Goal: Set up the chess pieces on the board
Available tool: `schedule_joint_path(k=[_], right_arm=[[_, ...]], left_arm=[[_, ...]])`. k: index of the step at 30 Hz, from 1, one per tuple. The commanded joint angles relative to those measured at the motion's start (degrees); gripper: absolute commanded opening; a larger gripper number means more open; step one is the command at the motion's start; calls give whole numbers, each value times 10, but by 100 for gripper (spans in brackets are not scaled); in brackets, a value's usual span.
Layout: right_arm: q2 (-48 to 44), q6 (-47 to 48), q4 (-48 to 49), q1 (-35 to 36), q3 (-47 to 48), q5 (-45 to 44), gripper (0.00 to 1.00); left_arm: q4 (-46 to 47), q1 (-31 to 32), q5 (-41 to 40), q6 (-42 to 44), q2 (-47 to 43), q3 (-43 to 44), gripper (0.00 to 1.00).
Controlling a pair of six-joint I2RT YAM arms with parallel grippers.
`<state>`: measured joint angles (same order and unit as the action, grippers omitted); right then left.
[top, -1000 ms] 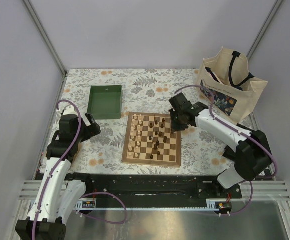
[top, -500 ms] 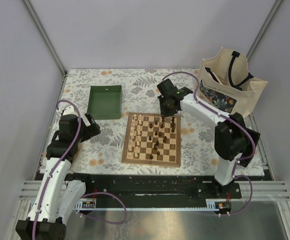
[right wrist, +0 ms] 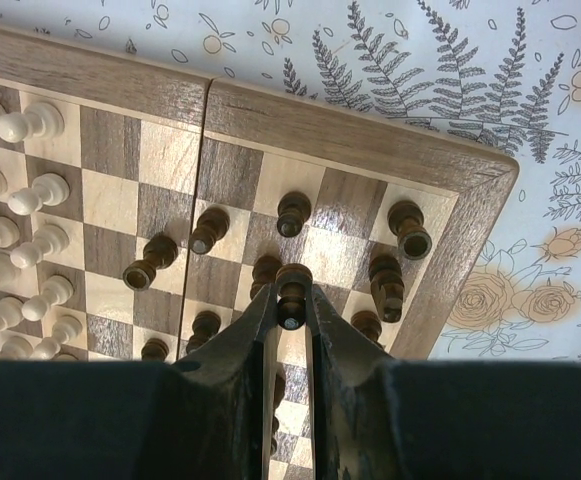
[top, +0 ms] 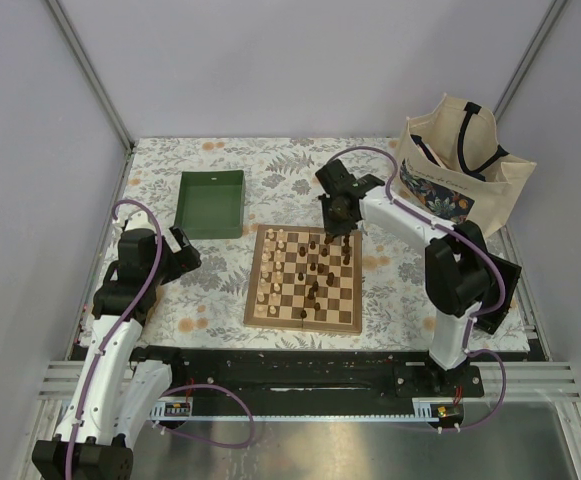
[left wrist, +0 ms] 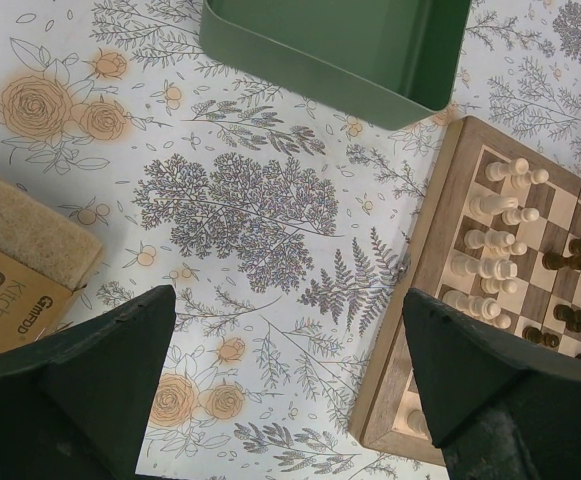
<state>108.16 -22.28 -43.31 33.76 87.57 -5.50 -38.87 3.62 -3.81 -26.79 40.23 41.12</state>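
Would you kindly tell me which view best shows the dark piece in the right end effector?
The right wrist view: the dark piece is close up, pinched in the right end effector. From the top it is too small to see; the left wrist view misses it.

Your top camera looks down from above and behind the arms, taking in the whole table [top: 220, 165]. Your left wrist camera looks down just left of the board [top: 303, 325]. Your right wrist camera hangs close over its far right corner. All three views share the board.
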Motion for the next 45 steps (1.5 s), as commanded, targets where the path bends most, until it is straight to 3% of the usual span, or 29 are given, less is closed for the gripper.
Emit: schedule_joint_path(k=[1, 10, 16, 21, 27, 45], right_arm=[[-62, 6, 2, -4, -17, 3, 15], [-311, -43, 7, 17, -200, -24, 14], [-380, -102, -7, 97, -307, -19, 14], [-366, -133, 24, 149, -351, -19, 13], [-301, -129, 36, 203, -332, -28, 14], [-244, -132, 71, 226, -336, -6, 15]], left_arm=[[29, -5, 8, 7, -3, 12, 99], [31, -7, 11, 8, -1, 13, 99], [33, -8, 18, 8, -2, 12, 99], [33, -8, 14, 8, -5, 11, 99], [30, -8, 13, 7, -2, 12, 99], [28, -8, 7, 5, -2, 12, 99]])
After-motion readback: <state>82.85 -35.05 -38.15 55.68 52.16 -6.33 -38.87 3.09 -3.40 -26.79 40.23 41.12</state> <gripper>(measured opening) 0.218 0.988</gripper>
